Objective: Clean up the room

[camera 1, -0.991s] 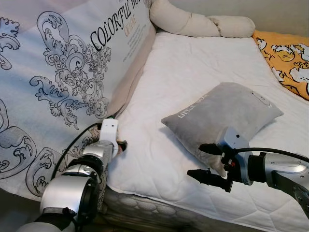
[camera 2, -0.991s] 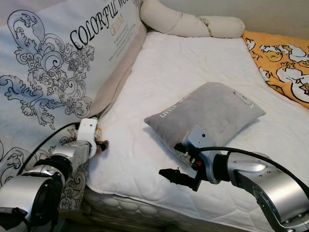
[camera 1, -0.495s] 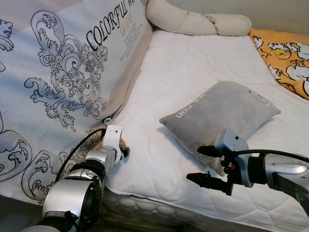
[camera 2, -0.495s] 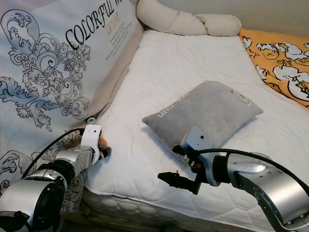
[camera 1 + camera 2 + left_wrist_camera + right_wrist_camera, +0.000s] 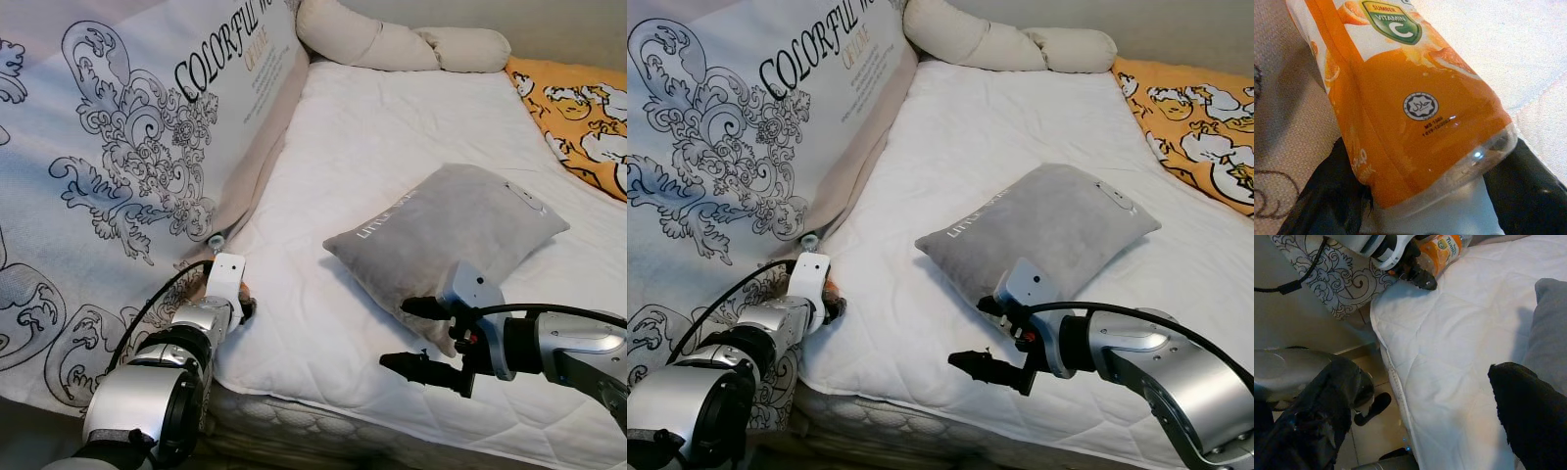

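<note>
- The left gripper (image 5: 245, 305) is at the near left corner of the bed, at the edge of the white mattress (image 5: 392, 157), beside the big printed blanket (image 5: 118, 147) that hangs along the left side.
- Its two black fingers (image 5: 1518, 186) are closed on an orange drink bottle (image 5: 1415, 103); in the left wrist view the bottle sits between them, one finger on each side of its lower part.
- The bottle has an orange label with a green "Vitamin C" shield, and it lies on the white cover close to the blanket edge.
- From the head views almost nothing of the bottle can be seen, because the wrist hides it; a small round thing just above the wrist may be its cap, but I cannot tell.
- The right gripper (image 5: 416, 338) hangs over the near edge of the mattress, in front of the grey pillow (image 5: 451, 235).
- Its fingers are spread wide, and there is nothing between them.
- The upper finger is just beside the near corner of the pillow; I cannot tell if it touches.
- The pillow lies flat in the middle of the bed, with small white letters on it.
- At the head of the bed there is a long cream bolster (image 5: 392, 44), and at the far right an orange patterned cloth (image 5: 583, 108).
</note>
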You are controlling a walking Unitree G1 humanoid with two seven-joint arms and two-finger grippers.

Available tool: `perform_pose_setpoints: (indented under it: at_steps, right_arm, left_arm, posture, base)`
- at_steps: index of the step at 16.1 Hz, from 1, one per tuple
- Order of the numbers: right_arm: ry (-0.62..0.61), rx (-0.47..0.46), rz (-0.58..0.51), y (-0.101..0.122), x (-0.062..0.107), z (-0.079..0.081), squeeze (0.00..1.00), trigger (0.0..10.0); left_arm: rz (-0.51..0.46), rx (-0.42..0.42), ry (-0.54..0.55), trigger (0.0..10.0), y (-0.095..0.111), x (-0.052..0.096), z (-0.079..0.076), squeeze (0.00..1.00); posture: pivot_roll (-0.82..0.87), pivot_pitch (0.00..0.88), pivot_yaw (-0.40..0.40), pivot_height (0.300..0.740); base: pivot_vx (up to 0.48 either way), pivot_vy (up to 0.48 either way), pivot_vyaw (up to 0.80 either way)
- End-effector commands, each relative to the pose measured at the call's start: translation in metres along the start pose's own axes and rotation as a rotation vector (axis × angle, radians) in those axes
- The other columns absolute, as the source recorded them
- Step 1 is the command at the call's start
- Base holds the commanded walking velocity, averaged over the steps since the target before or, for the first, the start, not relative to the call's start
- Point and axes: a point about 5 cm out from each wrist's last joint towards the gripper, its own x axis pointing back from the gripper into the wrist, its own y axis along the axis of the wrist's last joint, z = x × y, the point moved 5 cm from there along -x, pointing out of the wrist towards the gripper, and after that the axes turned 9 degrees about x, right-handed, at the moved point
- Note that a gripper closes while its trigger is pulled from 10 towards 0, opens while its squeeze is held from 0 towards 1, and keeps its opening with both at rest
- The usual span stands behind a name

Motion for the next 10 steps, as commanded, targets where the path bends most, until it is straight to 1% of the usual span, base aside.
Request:
perform_pose_setpoints:
  at_steps: [1, 2, 5, 7, 10]
  right_arm:
    - [0.013, 0.008, 0.002, 0.0007, 0.0005, 0.0008, 0.0, 10.0]
    - [0.013, 0.008, 0.003, 0.0006, 0.0001, 0.0008, 0.0, 10.0]
    - [0.012, 0.006, 0.003, -0.0002, -0.0004, 0.0014, 0.0, 10.0]
    - [0.014, 0.005, 0.004, -0.001, -0.0009, 0.0023, 0.0, 10.0]
    - [0.014, 0.004, 0.007, -0.002, -0.0011, 0.003, 0.0, 10.0]
  left_arm:
    - [-0.011, -0.019, 0.006, 10.0, 0.0015, 0.0002, 0.0027, 0.0]
    - [-0.015, -0.028, 0.001, 10.0, 0.0029, 0.0003, 0.0021, 1.0]
    - [-0.031, -0.062, 0.03, 10.0, 0.0068, 0.0007, 0.0059, 1.0]
    - [-0.028, -0.055, 0.013, 10.0, 0.0063, 0.0007, 0.0045, 1.0]
    - [-0.025, -0.071, 0.019, 10.0, 0.0041, 0.0003, 0.0045, 1.0]
  posture:
    - [-0.29, 0.0, -0.004, 0.74]
    - [-0.29, 0.0, 0.001, 0.74]
    - [-0.28, 0.0, 0.005, 0.74]
    - [-0.28, 0.0, 0.01, 0.74]
    - [-0.28, 0.0, 0.008, 0.74]
  base:
    - [0.0, 0.0, 0.0]
    - [0.0, 0.0, 0.0]
    - [0.0, 0.0, 0.0]
    - [0.0, 0.0, 0.0]
    - [0.0, 0.0, 0.0]
